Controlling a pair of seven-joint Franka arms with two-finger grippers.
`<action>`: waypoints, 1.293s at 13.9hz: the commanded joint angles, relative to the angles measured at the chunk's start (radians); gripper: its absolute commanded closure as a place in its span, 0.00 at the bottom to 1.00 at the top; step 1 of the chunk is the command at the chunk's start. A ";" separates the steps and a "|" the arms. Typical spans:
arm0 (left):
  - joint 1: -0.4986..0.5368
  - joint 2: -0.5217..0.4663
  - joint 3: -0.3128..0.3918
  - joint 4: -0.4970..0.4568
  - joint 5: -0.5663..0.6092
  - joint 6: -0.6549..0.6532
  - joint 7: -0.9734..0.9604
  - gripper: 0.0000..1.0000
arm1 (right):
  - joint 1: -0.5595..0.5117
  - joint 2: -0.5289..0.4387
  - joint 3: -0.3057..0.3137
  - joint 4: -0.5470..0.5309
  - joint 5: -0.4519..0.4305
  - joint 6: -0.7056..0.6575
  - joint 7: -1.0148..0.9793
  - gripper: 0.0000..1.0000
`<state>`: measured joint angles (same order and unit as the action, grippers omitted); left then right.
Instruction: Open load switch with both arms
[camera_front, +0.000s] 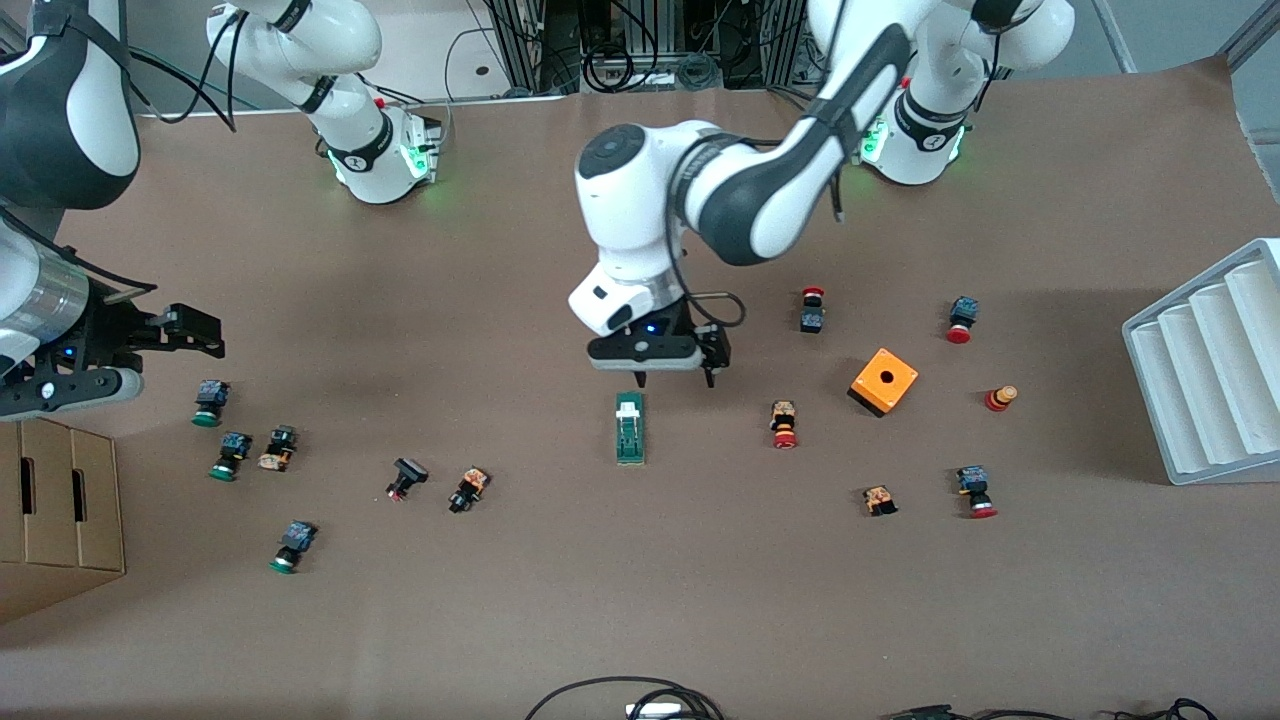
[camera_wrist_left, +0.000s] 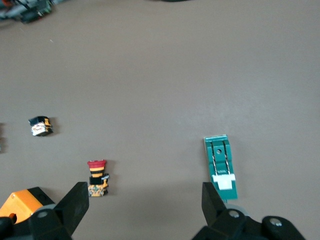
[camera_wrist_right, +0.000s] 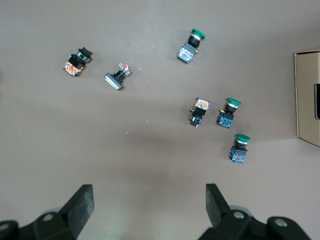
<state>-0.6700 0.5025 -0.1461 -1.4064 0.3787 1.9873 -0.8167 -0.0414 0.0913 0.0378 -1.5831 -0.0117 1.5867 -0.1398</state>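
Cables (camera_front: 640, 700) lie nearest; both hands (left (camera_front: 675, 378), right (camera_front: 190, 335)) spread wide, empty, load switch (camera_front: 630, 428) untouched.

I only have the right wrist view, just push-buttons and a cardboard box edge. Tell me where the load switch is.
Observer: The load switch lies mid-table, nearer the front camera than the left gripper, which hangs open high above its white end.
Operator: Say what lies beside it toward the left arm's end.
Observer: A red-capped push-button, then the orange box with a hole.
Operator: Report where my right gripper sits.
Observer: The right gripper is open at the right arm's end of the table, above a green-capped push-button, well away from the switch.
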 joint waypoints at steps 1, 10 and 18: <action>0.088 -0.070 -0.009 -0.017 -0.169 -0.021 0.141 0.00 | -0.044 0.002 -0.004 0.032 0.079 0.013 -0.001 0.00; 0.383 -0.182 -0.007 0.039 -0.267 -0.353 0.509 0.00 | 0.002 0.013 0.005 0.032 -0.044 -0.021 0.015 0.00; 0.616 -0.507 0.008 -0.268 -0.400 -0.289 0.706 0.00 | -0.002 0.016 0.002 0.034 -0.039 0.006 0.069 0.00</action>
<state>-0.0858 0.1273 -0.1304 -1.5115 0.0005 1.6436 -0.1671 -0.0467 0.0979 0.0364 -1.5660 -0.0298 1.5855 -0.0899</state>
